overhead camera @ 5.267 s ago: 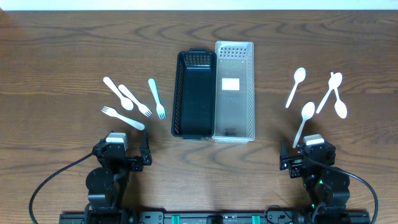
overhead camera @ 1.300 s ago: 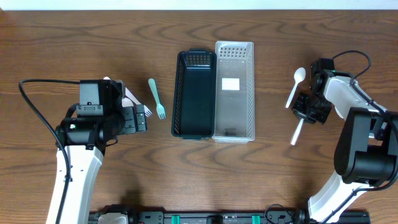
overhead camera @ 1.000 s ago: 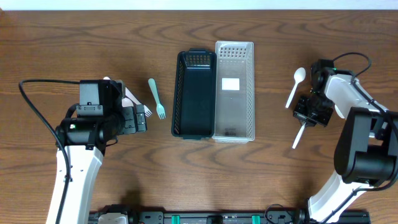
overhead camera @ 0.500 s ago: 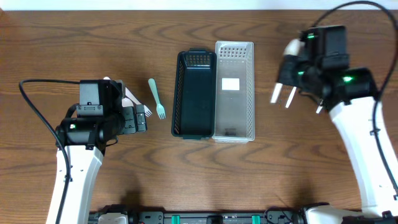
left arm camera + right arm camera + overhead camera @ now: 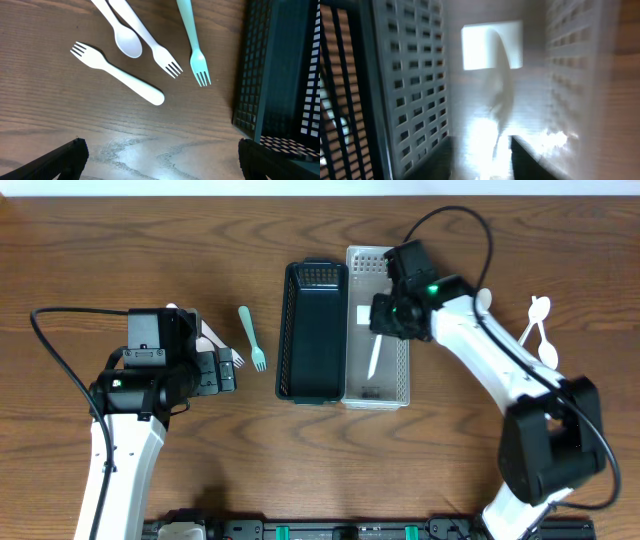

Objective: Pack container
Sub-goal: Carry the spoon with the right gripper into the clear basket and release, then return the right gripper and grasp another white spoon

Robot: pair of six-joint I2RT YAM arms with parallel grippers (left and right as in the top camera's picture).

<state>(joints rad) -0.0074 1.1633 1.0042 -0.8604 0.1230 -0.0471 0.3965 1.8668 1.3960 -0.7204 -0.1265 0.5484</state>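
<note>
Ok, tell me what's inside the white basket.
One white spoon sits lengthwise in the white basket, over a white label on its floor. The right gripper hovers above the upper half, so anything beneath it is hidden.

white shells over black joints on left arm and right arm. thin black cable looping off each wrist, green light glowing on the right one. dark, blunt fingers on left gripper.

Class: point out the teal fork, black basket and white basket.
teal fork (image 5: 192,35), left wrist view, on its handle.
black basket (image 5: 312,340), overhead view, on its bare floor.
white basket (image 5: 377,402), overhead view, near end wall.
</note>
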